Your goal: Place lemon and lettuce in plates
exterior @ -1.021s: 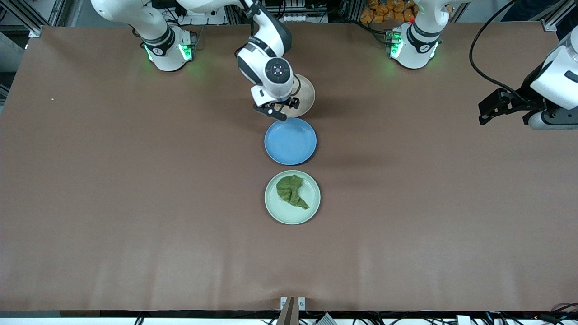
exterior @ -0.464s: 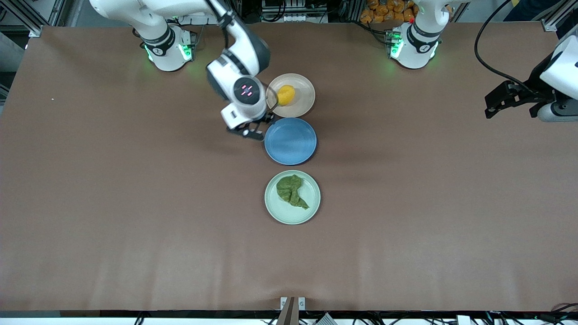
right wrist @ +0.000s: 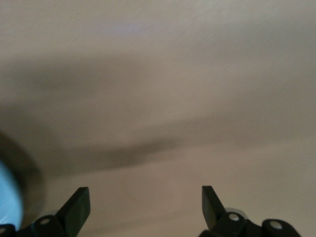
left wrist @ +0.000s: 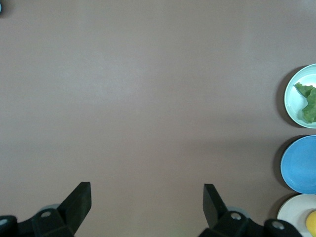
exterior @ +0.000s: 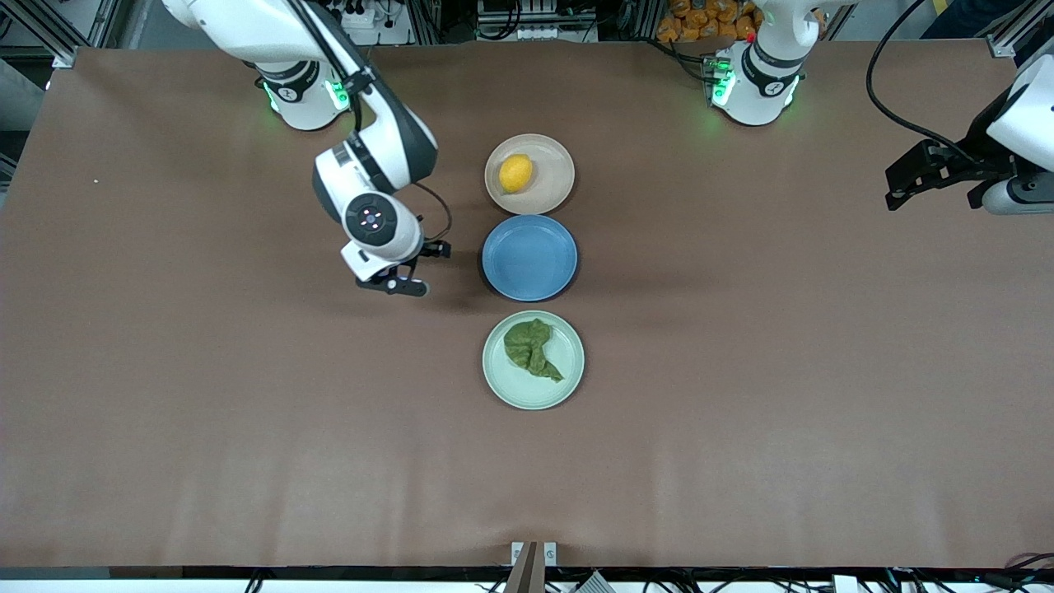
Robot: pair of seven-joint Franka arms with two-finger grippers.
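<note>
Looking from the front, you see the lemon (exterior: 515, 174) lying in the beige plate (exterior: 553, 186), the plate nearest the bases, and the lettuce (exterior: 531, 348) lying in the mint plate (exterior: 568, 379), nearest the camera; the blue plate (exterior: 529, 257) between them holds nothing, which fits the task since it is not one of the two targets. Both items look placed, so you can judge the job essentially done. Your right gripper (exterior: 406, 273) hangs low over bare table beside the blue plate, toward the right arm's end, empty and clear of all three plates so it cannot knock them. Your left gripper (exterior: 922, 169) waits high over the table at the left arm's end, well apart from everything. In the left wrist view, the fingers (left wrist: 79, 198) stand spread with nothing between them, and the three plates sit at the frame's edge. In the right wrist view, the fingers (right wrist: 78, 205) are likewise parted and empty over plain tabletop, with only a blue sliver at the frame's edge.
</note>
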